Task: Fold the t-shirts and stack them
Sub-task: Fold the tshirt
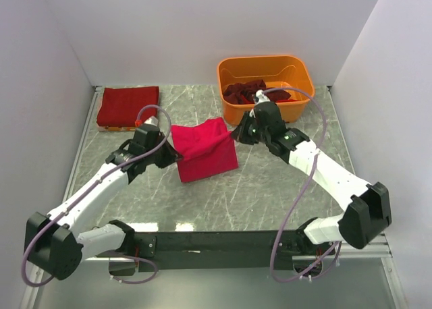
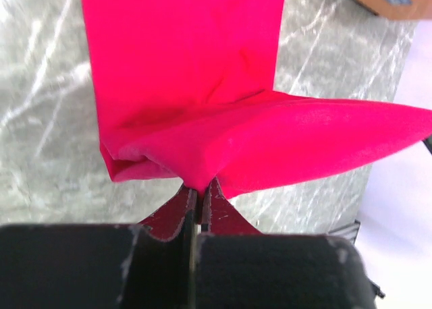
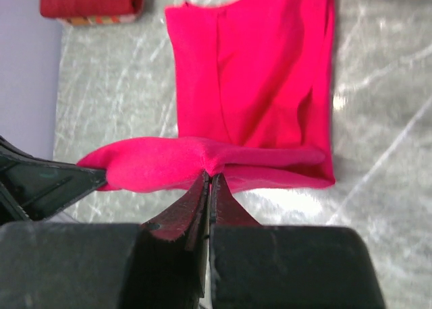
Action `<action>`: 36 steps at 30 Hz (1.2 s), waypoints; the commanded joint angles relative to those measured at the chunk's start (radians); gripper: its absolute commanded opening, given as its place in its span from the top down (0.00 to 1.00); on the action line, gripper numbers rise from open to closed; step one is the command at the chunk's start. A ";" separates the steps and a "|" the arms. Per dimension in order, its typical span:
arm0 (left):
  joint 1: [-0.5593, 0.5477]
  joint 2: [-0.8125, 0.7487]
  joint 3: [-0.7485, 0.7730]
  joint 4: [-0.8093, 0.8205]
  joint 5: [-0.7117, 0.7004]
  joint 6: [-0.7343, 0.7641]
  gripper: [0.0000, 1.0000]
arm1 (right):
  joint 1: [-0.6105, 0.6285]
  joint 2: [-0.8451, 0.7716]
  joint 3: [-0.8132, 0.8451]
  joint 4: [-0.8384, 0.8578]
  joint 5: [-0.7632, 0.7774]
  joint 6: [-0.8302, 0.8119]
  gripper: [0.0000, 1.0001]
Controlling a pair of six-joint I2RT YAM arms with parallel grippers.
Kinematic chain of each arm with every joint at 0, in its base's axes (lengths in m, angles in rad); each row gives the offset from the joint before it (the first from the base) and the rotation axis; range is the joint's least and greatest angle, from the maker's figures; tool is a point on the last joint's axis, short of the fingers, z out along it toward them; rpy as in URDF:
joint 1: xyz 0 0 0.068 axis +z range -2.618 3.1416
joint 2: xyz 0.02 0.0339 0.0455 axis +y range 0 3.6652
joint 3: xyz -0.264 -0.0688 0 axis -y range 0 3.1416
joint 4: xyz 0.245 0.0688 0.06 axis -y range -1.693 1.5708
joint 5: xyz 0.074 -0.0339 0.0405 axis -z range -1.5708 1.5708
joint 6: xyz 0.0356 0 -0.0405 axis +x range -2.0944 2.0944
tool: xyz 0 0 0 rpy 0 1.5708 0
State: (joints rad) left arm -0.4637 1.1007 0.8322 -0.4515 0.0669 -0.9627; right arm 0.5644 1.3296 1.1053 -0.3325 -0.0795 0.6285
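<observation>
A bright pink-red t-shirt [image 1: 204, 149] lies partly folded in the middle of the table, with its edge lifted between my two grippers. My left gripper [image 1: 177, 158] is shut on its left edge; the pinched cloth [image 2: 202, 177] bunches at the fingertips [image 2: 214, 201]. My right gripper [image 1: 234, 135] is shut on its right corner [image 3: 210, 162]. A folded dark red t-shirt [image 1: 127, 106] rests at the back left, also in the right wrist view [image 3: 91, 0]. Maroon and scarlet t-shirts [image 1: 251, 92] lie crumpled in the tub.
An orange plastic tub [image 1: 297, 69] stands at the back right, just behind my right gripper. White walls close the table on the left, back and right. The folded shirt sits on a tan board [image 1: 115, 128]. Marbled table [image 1: 270, 187] shows in front.
</observation>
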 commanded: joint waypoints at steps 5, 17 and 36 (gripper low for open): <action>0.085 0.080 0.106 0.056 0.011 0.081 0.99 | -0.029 0.115 0.145 0.089 0.050 -0.056 1.00; 0.209 0.304 0.192 0.218 0.053 0.136 0.99 | -0.037 0.315 0.237 0.274 0.150 -0.070 1.00; 0.267 0.554 0.357 0.338 0.093 0.213 0.01 | -0.018 0.465 0.308 0.391 0.189 -0.089 0.43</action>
State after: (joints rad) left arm -0.1932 1.7054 1.1767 -0.1482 0.1463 -0.7784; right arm 0.5392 1.8851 1.4441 -0.0093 0.1291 0.5407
